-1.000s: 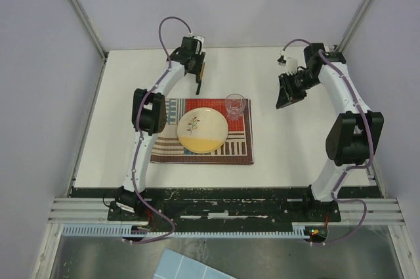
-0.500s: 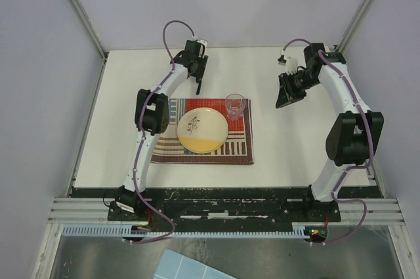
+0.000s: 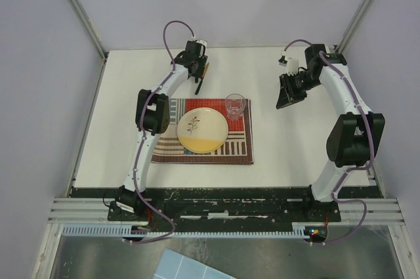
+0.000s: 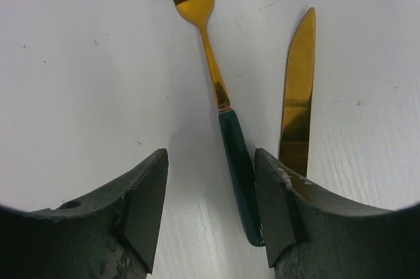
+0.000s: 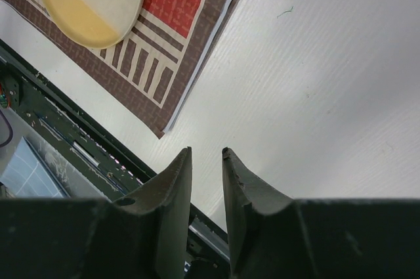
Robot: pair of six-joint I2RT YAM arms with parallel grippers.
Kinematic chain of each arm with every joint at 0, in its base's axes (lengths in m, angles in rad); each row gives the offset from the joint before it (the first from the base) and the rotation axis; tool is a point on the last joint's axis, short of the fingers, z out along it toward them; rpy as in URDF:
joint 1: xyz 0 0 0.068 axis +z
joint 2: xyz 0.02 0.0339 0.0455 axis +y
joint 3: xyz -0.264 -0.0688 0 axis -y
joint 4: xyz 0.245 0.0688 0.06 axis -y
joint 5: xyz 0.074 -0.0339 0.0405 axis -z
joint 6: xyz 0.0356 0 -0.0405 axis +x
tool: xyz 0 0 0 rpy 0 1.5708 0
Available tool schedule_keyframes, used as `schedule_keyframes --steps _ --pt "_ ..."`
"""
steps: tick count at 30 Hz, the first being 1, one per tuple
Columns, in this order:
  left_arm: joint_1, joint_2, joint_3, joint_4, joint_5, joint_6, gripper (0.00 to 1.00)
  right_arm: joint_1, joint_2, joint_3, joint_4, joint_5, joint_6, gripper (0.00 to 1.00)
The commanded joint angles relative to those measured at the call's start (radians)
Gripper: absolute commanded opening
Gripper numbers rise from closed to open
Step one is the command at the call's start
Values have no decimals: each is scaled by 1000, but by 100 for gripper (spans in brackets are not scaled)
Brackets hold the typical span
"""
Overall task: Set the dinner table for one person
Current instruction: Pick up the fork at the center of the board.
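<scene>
Found the left gripper [image 4: 210, 180] spread wide and pinching nothing, low over the dinner table [image 3: 275, 154], at 12 o'clock from the placemat [image 3: 233, 148]. Framed the fork [image 4: 226, 121] between the jaws, its green handle close to the finger at 3 o'clock rather than centred. Noted the knife [image 4: 298, 108] just beside the fork at 3 o'clock (butt end hidden behind that finger). Judged it best to drop that finger straight into the narrow gap between the two, then close slowly on the handle alone, lest the knife be dragged along. Saw the right gripper [image 5: 207, 154] narrowed to a slit, empty, hanging above bare table at 3 o'clock from the placemat.
</scene>
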Motion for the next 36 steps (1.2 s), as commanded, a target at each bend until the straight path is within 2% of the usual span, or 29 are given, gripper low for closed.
schedule_keyframes --steps 1,3,4,8,11,18,22,26,36 --pt "-1 5 23 -3 -40 10 62 -6 -46 4 21 -23 2 33" --pt "-2 3 18 -7 -41 6 62 -7 -46 5 22 -22 4 33" --pt "-1 3 16 -10 -41 2 58 -9 -47 4 23 -23 4 33" --pt "-2 8 14 -19 -33 -9 52 -9 -50 -2 21 -22 4 33" --pt "1 14 14 -33 -21 -23 52 -10 -53 -3 22 -23 4 33" --pt "8 30 13 -73 -11 -57 60 -11 -53 -1 22 -27 4 33" --pt "13 35 12 -106 33 -89 60 -12 -57 -6 25 -27 4 33" --pt "18 38 10 -154 90 -128 57 -15 -60 -14 30 -28 4 33" --pt "20 38 7 -272 129 -169 47 -16 -75 -29 39 -43 12 33"
